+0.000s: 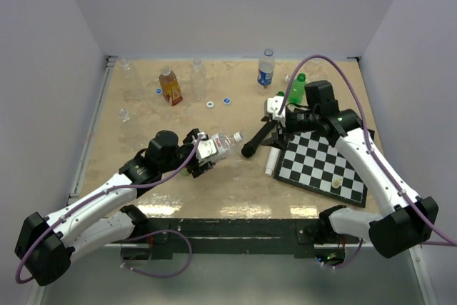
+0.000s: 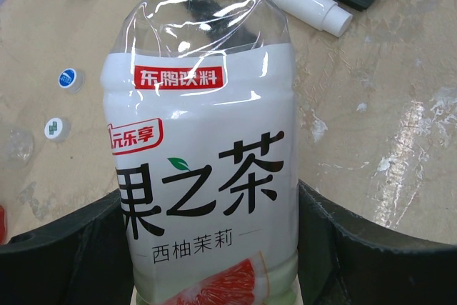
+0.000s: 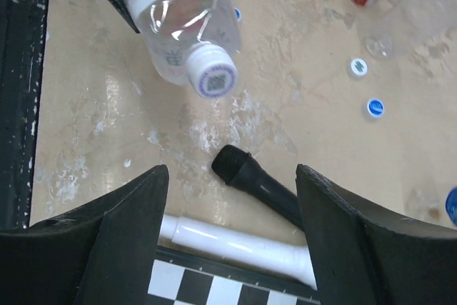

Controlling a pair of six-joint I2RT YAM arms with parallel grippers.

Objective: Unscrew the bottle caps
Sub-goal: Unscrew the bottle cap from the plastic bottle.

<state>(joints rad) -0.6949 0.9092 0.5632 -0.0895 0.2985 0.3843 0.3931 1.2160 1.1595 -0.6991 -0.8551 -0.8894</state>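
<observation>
My left gripper [image 1: 207, 149] is shut on a clear bottle [image 1: 220, 145] with a white label, held tilted with its neck toward the right. In the left wrist view the bottle [image 2: 203, 162] fills the gap between the fingers [image 2: 350, 248]. Its white cap [image 3: 216, 78] sits on the neck, facing the right wrist camera. My right gripper [image 3: 230, 173] stands open with nothing between its fingers, a short way back from that cap. In the top view the right gripper [image 1: 277, 125] hovers right of the cap [image 1: 238, 136].
A black microphone [image 1: 258, 139], a white tube [image 1: 272, 161] and a chessboard [image 1: 325, 162] lie under the right gripper. Amber [image 1: 170, 86], blue-labelled [image 1: 265, 68] and green [image 1: 296, 88] bottles stand at the back. Loose caps [image 1: 211, 103] [image 1: 227, 100] [image 1: 158, 91] lie mid-table.
</observation>
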